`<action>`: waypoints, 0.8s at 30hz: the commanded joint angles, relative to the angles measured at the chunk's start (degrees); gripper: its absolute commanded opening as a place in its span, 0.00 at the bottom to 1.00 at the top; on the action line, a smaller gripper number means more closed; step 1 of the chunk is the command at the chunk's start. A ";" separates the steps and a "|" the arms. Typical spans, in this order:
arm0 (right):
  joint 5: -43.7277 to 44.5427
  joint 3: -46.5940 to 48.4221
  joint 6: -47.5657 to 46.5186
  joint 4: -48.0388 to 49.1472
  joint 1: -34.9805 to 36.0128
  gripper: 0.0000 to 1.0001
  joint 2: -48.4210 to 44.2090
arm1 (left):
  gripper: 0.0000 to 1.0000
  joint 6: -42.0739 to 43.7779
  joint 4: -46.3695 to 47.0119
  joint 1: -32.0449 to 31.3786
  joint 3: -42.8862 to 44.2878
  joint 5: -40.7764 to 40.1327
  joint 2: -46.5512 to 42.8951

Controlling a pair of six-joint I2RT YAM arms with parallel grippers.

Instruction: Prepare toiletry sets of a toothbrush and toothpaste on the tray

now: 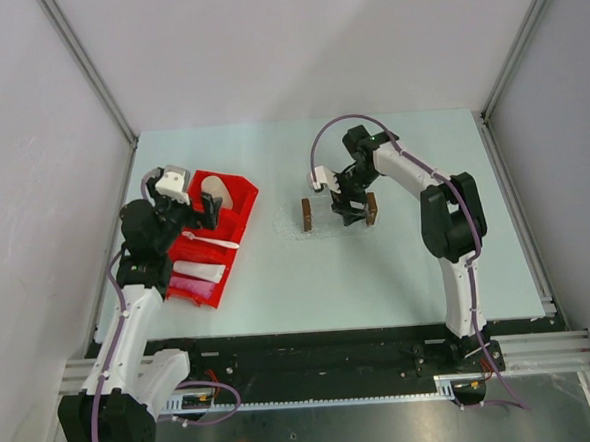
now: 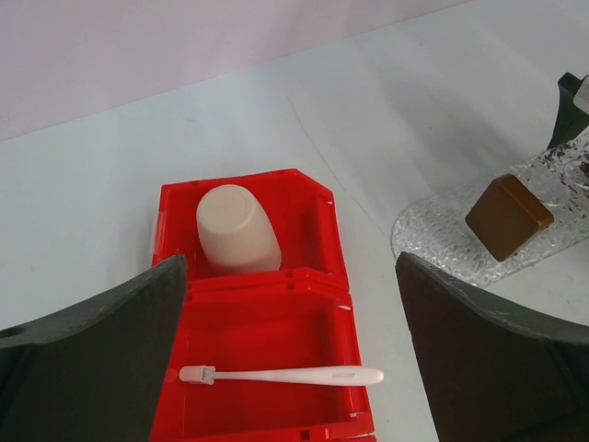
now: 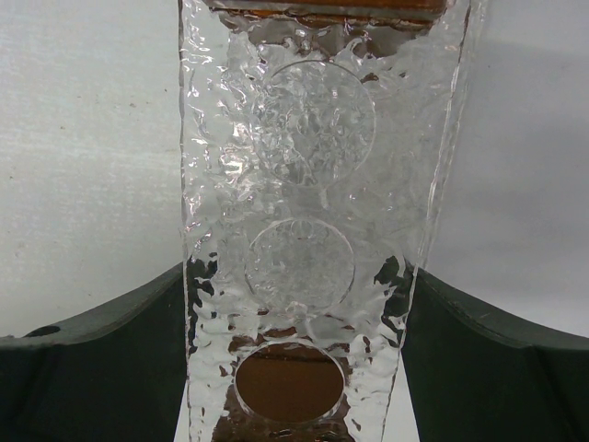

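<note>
Your left gripper (image 2: 293,276) hangs spread wide above the red bin (image 2: 253,177), the toothbrush (image 2: 304,376) lying in its middle compartment. Your right wrist view and the top external view show the right gripper (image 3: 294,276) clamped across the tray (image 3: 308,138).

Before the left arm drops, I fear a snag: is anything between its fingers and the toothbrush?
Nothing visible. The toothbrush lies bare in its red bin compartment, framed between the open left fingers; the paper cup sits past the divider, in the next compartment.
</note>
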 commanded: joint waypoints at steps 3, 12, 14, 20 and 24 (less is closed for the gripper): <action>-0.32 0.16 1.26 1.45 0.33 0.38 0.31 | 1.00 3.30 1.23 0.53 -0.64 1.46 -0.73; 0.92 -0.45 1.17 2.25 0.51 0.43 0.83 | 1.00 3.30 1.32 0.53 -0.82 1.54 -0.99; 1.00 -0.45 1.17 2.33 0.51 0.44 1.01 | 1.00 3.39 1.32 0.53 -0.90 1.54 -0.82; 1.35 -0.45 1.70 2.60 0.60 0.48 1.27 | 1.00 3.47 1.32 0.53 -0.90 1.63 -0.91; 1.71 -0.45 2.23 2.77 0.60 0.51 1.45 | 1.00 3.47 1.32 0.53 -0.99 1.63 -0.91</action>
